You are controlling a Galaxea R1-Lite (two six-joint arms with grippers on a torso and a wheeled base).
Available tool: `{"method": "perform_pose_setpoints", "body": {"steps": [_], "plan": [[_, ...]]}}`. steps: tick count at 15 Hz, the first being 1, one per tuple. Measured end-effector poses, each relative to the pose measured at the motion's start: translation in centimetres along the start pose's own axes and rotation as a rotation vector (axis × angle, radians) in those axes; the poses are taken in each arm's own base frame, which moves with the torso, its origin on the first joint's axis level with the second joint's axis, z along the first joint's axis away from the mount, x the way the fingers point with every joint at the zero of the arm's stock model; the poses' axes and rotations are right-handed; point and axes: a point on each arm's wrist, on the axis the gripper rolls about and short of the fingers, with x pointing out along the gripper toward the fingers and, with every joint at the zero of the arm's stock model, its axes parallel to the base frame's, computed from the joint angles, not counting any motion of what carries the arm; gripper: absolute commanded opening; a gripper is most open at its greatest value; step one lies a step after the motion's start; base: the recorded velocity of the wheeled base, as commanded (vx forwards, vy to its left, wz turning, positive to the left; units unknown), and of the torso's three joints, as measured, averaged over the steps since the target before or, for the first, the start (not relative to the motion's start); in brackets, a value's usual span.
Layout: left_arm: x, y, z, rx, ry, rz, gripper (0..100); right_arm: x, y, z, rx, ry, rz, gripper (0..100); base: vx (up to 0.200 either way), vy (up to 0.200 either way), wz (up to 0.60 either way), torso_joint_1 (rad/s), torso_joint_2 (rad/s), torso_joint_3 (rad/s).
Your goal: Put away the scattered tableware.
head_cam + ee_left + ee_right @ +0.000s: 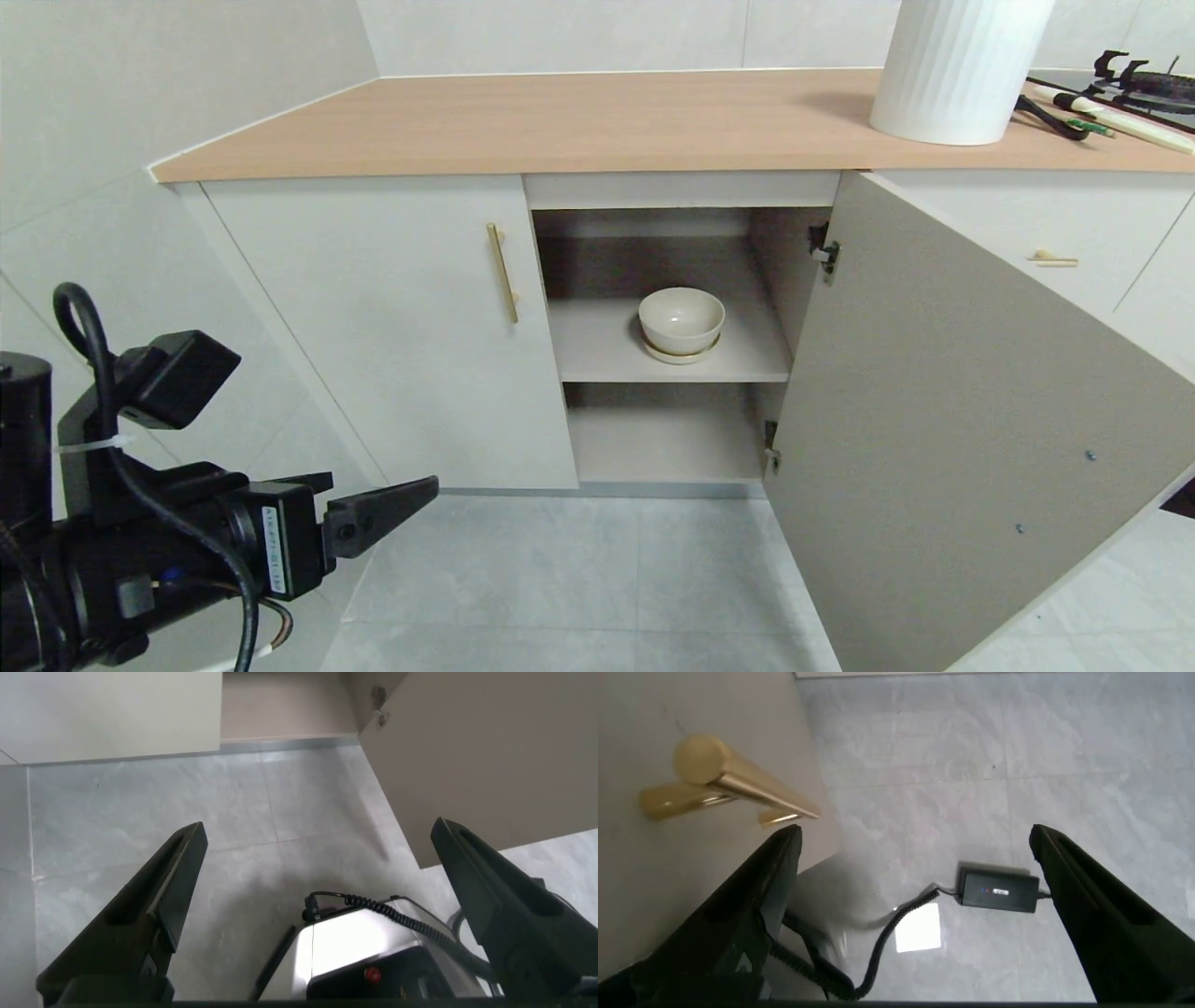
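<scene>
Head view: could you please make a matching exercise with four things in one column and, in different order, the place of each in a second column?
Things
1. bowl
2. white ribbed container
3. gold handle
4. left gripper

Places
a. on the countertop
b. on the closed cabinet door
c. on the upper shelf of the open cabinet
d. low, above the floor tiles

Pairs: 1-c, 2-a, 3-b, 4-d
</scene>
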Motion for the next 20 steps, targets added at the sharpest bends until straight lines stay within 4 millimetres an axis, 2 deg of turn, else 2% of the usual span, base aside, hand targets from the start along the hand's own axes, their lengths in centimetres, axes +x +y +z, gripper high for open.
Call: {"method": "perform_pose_setpoints", "body": {"steps": [9,14,17,20], "plan": [[0.0,0.0,0.0,0.0,-0.001,0.001,100,1.8,-0.6,0.7,0.036,0.006,-0.038,100,0.0,0.0,0.0,0.0,0.0,0.0],[0.0,0.0,0.1,-0.003,-0.004,0.002,100,2.7,0.2,0.9,0.08,-0.063,0.128,100,0.0,0.0,0.0,0.0,0.0,0.0],[-0.1,0.0,0.3,-0.008,-0.015,0.0,100,3.2,2.0,1.0,0.134,-0.092,0.224,100,0.0,0.0,0.0,0.0,0.0,0.0],[-0.2,0.0,0.6,-0.012,-0.045,-0.001,100,4.1,5.7,0.9,0.141,-0.118,0.383,100,0.0,0.0,0.0,0.0,0.0,0.0]]}}
